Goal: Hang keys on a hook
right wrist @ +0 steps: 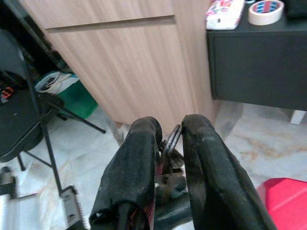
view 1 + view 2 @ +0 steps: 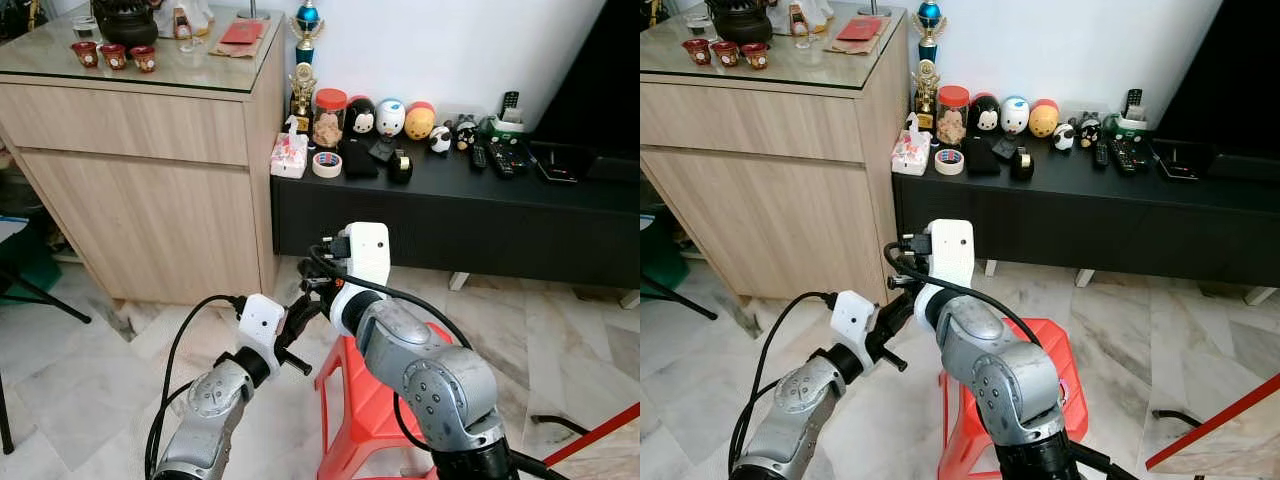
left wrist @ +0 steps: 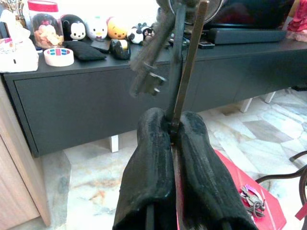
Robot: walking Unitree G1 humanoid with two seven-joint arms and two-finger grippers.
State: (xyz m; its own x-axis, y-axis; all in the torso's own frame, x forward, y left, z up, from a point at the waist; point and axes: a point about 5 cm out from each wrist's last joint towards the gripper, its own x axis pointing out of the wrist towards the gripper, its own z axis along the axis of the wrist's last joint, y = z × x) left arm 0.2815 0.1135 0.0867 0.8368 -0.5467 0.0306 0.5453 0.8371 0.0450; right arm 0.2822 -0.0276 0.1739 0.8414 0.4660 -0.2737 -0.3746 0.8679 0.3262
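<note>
Black fingers of the left gripper (image 3: 171, 125) are pinched together on a bunch of keys (image 3: 165, 52); in the left wrist view the key shafts stand up out of the fingertips, one brass-coloured, the others grey, rising toward a ring at the top centre of the frame. Right gripper (image 1: 169, 139) sits at the same spot at frame centre of the eye views. Its fingers are a little apart with dark metal, apparently part of the key bunch, between them; cannot tell if it actually grips.

Both arms meet above a red plastic stool (image 2: 362, 400), lower centre. A second small bunch of keys (image 3: 253, 199) lies on the stool top, lower right of the left wrist view.

Outward, upper centre: black TV console (image 2: 450, 215). On it:
- clear jar with red lid (image 2: 329, 117), snacks or similar inside, cannot tell exactly
- tissue pack (image 2: 289, 155) and tape roll (image 2: 327, 164) at its left end
- row of round character figures (image 2: 390, 118)
- remote controls (image 2: 495, 155) toward the right

Upper left: wooden cabinet (image 2: 150, 170) with a glass top, three small red cups (image 2: 112, 55) on it.
</note>
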